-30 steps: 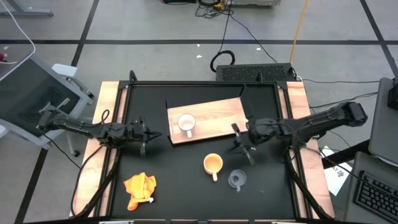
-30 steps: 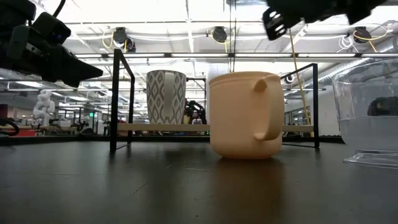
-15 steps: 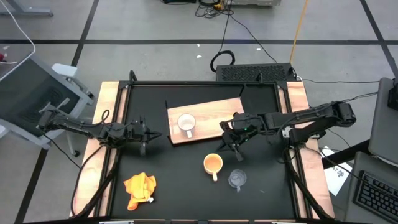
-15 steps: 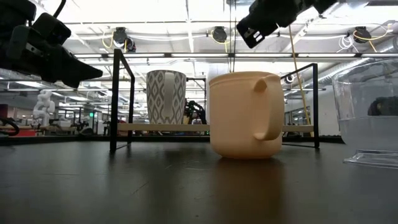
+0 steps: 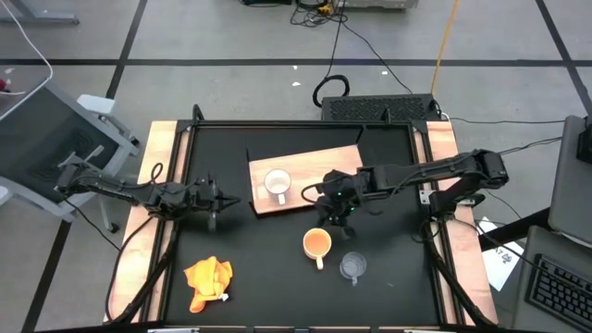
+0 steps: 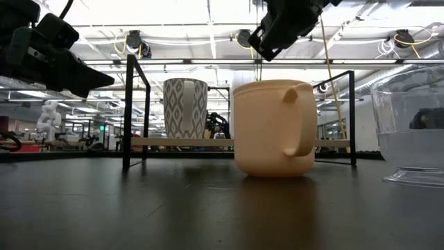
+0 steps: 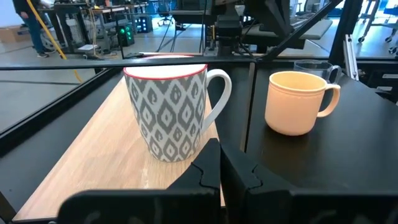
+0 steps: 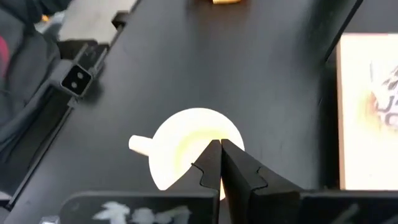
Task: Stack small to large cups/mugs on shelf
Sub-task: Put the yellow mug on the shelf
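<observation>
The glass cup [image 6: 416, 128] is cut off by the low view's right edge; only its left part shows. In the left wrist view it [image 7: 314, 67] sits mostly hidden behind the yellow cup [image 7: 297, 102]. In the right wrist view the white mug [image 8: 388, 99] is blurred and cropped.

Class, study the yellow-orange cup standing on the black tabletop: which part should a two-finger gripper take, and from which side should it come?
Take the yellow-orange cup by its rim wall, coming from straight above. It stands upright with its mouth open upward, so one finger could go inside and one outside. Pick the rim away from the handle, which points toward the table's front edge. The right gripper, shut, hovers just above it.
</observation>
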